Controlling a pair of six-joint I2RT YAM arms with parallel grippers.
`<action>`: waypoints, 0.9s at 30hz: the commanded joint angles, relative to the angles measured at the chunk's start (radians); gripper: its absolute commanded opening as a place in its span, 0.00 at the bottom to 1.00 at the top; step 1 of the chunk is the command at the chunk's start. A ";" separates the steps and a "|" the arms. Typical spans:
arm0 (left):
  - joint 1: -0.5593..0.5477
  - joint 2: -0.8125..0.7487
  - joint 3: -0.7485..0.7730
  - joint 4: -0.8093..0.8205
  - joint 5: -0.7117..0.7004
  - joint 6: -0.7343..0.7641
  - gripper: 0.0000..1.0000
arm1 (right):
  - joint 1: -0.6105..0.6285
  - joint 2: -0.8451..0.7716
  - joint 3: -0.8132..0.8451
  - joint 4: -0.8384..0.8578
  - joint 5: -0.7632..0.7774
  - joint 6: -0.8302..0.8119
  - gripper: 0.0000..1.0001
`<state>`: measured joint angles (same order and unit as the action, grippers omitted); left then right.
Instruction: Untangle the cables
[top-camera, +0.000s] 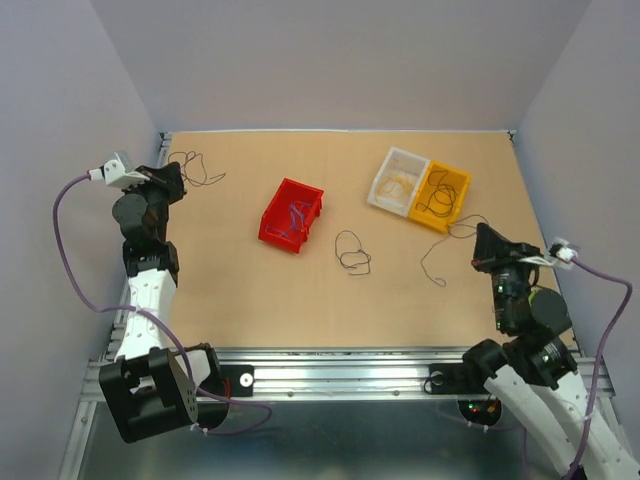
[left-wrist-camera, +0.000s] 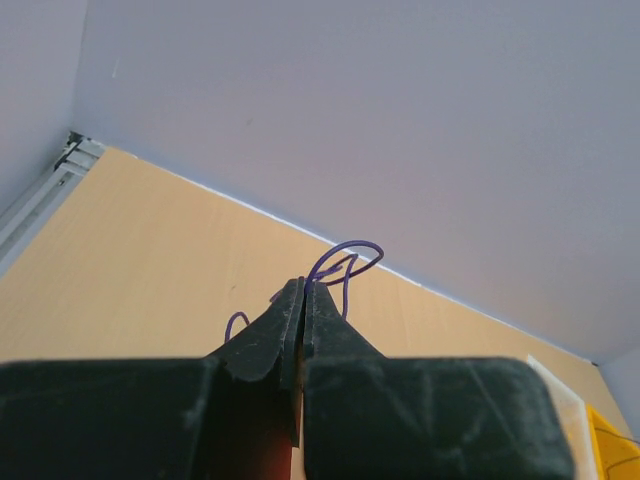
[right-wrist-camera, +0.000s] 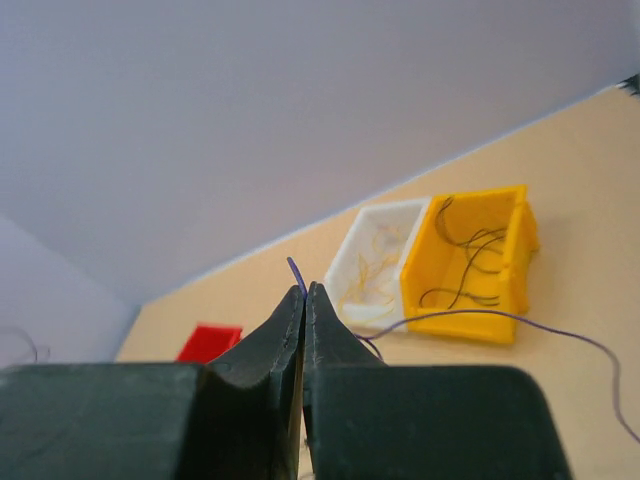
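The cables are thin wires lying in separate places. My left gripper (top-camera: 176, 172) (left-wrist-camera: 303, 286) is raised at the far left and shut on a purple cable (left-wrist-camera: 346, 262), whose loops (top-camera: 196, 166) stick out past the fingertips. At the right, my right gripper (top-camera: 481, 232) (right-wrist-camera: 305, 290) is shut on another purple cable (right-wrist-camera: 480, 315). That cable trails down to the table (top-camera: 432, 268). A dark looped cable (top-camera: 352, 252) lies loose in the middle of the table.
A red bin (top-camera: 292, 215) (right-wrist-camera: 208, 342) holding blue-purple wires stands left of centre. At the back right, a white bin (top-camera: 398, 180) (right-wrist-camera: 375, 265) holds yellowish wires, and next to it a yellow bin (top-camera: 442, 197) (right-wrist-camera: 470, 260) holds dark wires. Grey walls enclose the table.
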<state>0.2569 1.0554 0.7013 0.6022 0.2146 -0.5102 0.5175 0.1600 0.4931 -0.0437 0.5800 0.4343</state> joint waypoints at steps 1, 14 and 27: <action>0.001 -0.077 -0.025 0.131 0.086 0.025 0.00 | 0.003 0.276 0.111 0.008 -0.367 -0.066 0.01; -0.033 -0.138 -0.085 0.231 0.169 0.035 0.00 | 0.003 0.774 0.338 0.176 -0.149 -0.120 0.00; -0.358 -0.089 -0.074 0.229 0.243 0.278 0.00 | -0.004 0.932 0.666 0.117 -0.080 -0.236 0.01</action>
<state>0.0193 0.9596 0.6147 0.7967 0.4492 -0.3737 0.5186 1.0645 1.0565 0.0605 0.4576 0.2379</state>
